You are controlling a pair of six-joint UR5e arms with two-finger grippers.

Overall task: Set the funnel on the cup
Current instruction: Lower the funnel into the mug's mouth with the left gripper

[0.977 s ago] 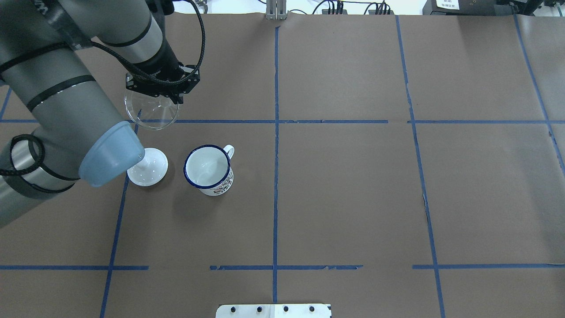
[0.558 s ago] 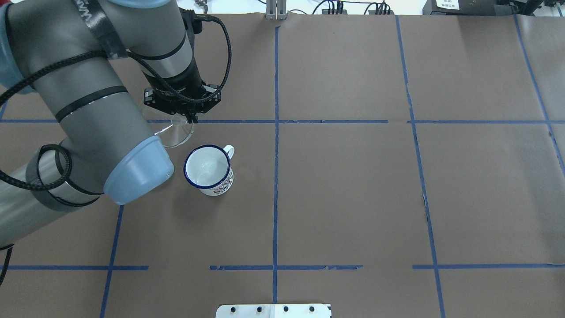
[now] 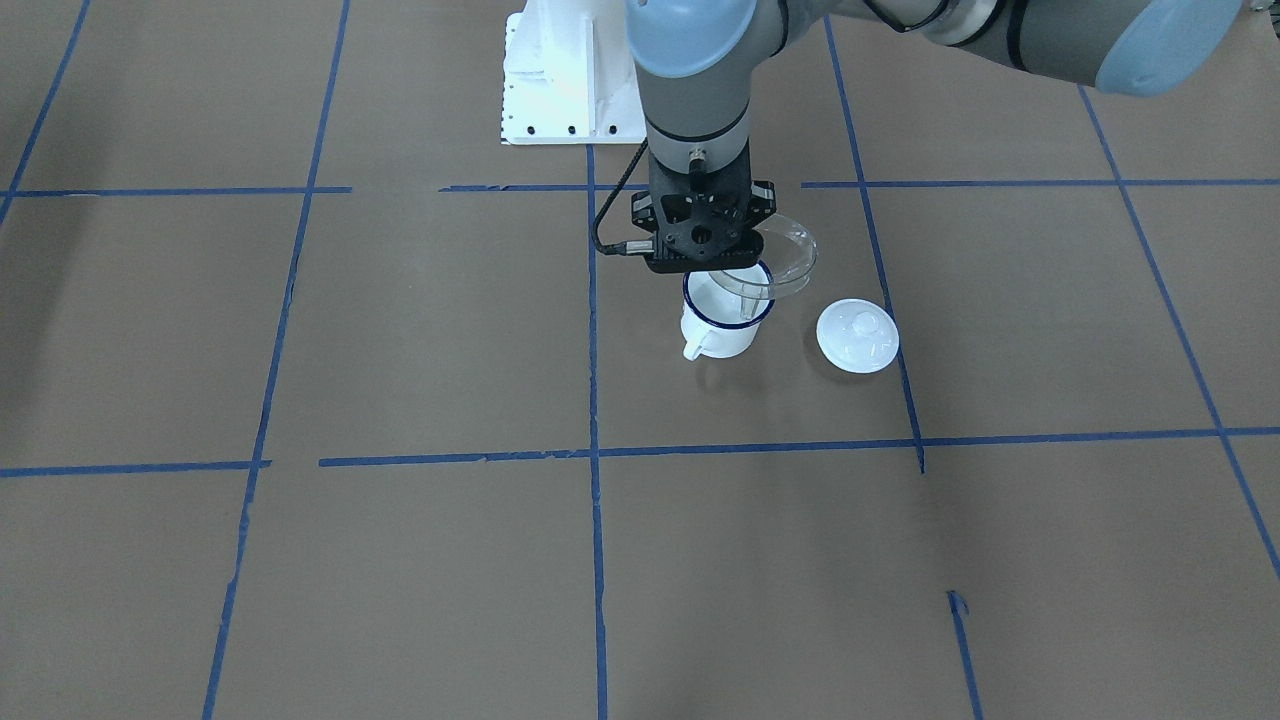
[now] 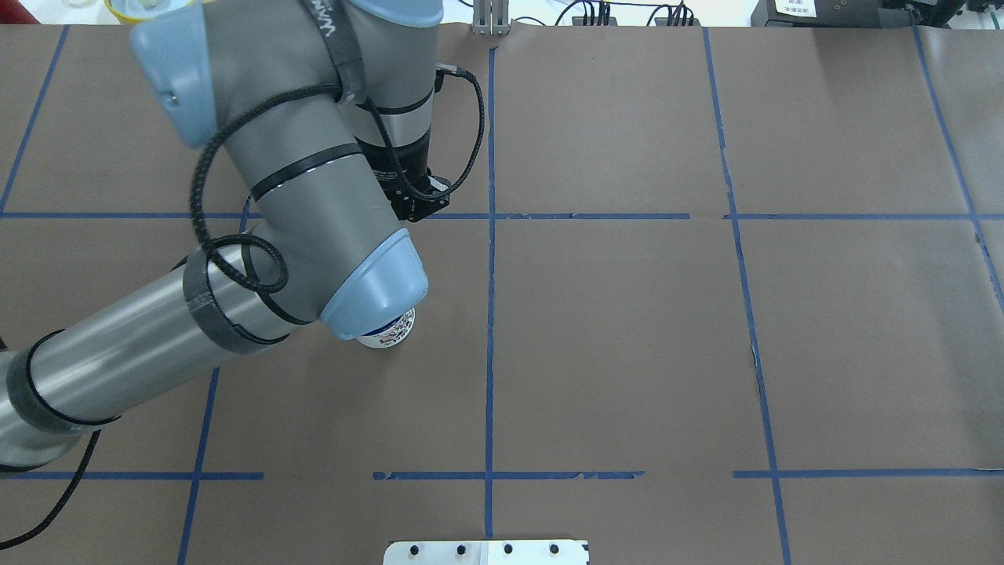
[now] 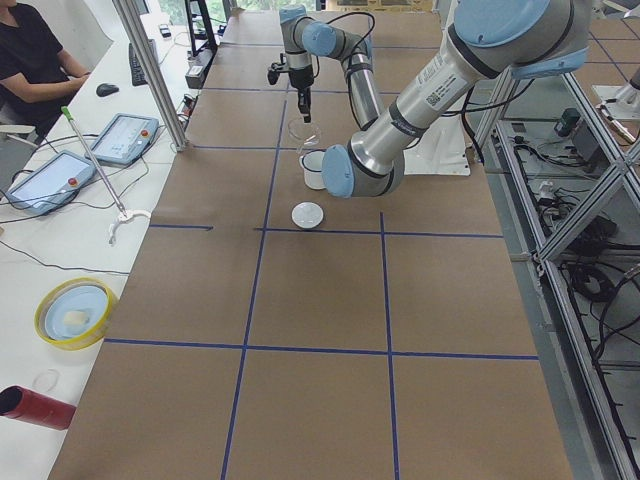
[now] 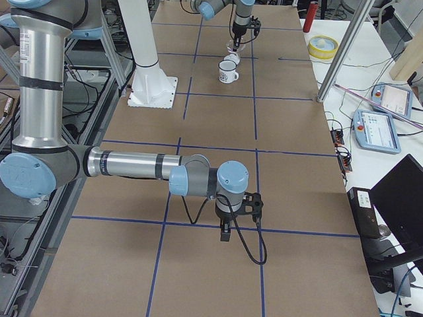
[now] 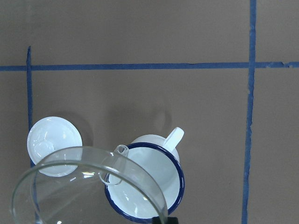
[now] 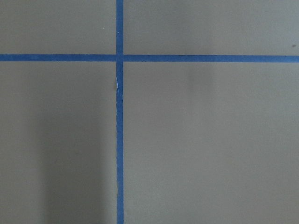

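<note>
My left gripper (image 3: 722, 268) is shut on the rim of the clear funnel (image 3: 778, 260) and holds it tilted just above the white mug with the blue rim (image 3: 718, 322). In the left wrist view the funnel (image 7: 84, 186) fills the lower left. Its spout (image 7: 114, 163) is over the near edge of the mug's opening (image 7: 154, 177), and the bowl hangs out toward the lid side. In the overhead view my left arm hides all but a sliver of the mug (image 4: 388, 337). My right gripper (image 6: 225, 232) hangs over bare table far from both; I cannot tell whether it is open or shut.
A round white lid with a knob (image 3: 857, 337) lies on the table right beside the mug, also in the left wrist view (image 7: 53, 144). Blue tape lines cross the brown table cover. The white robot base (image 3: 565, 75) stands behind the mug.
My left arm has carried the funnel from behind the lid over to the mug. In the overhead view the arm's elbow now covers the lid and most of the mug.
</note>
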